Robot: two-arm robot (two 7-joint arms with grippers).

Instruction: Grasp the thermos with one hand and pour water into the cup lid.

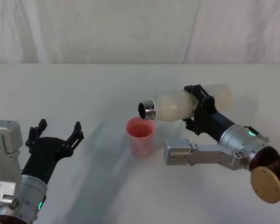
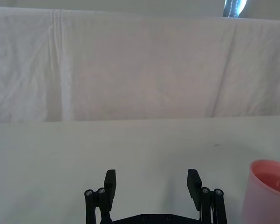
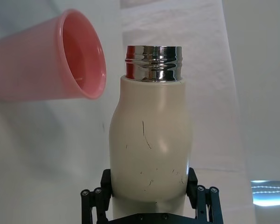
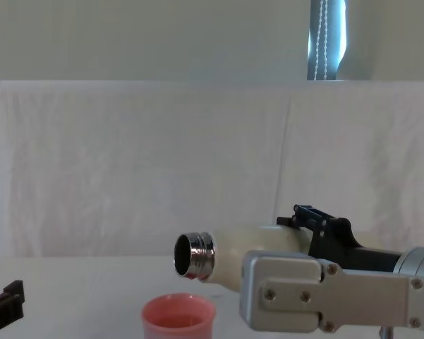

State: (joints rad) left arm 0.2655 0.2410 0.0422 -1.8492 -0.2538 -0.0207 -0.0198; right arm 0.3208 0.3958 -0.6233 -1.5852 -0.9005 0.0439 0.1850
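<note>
While the right gripper [image 1: 198, 106] clamps the thermos [image 1: 186, 105] nearly level, its steel neck hangs over the cup lid [image 1: 140, 136] from the cup's 2 o'clock. Pouring seems underway; next, probably more tilt. The left gripper [image 1: 56, 133] idles agape at 9 o'clock.

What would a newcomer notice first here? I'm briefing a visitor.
The cream-white thermos, held nearly level by the right gripper, its steel neck over the pink cup lid standing mid-table. The left gripper hovers open at the near left, holding nothing.
</note>
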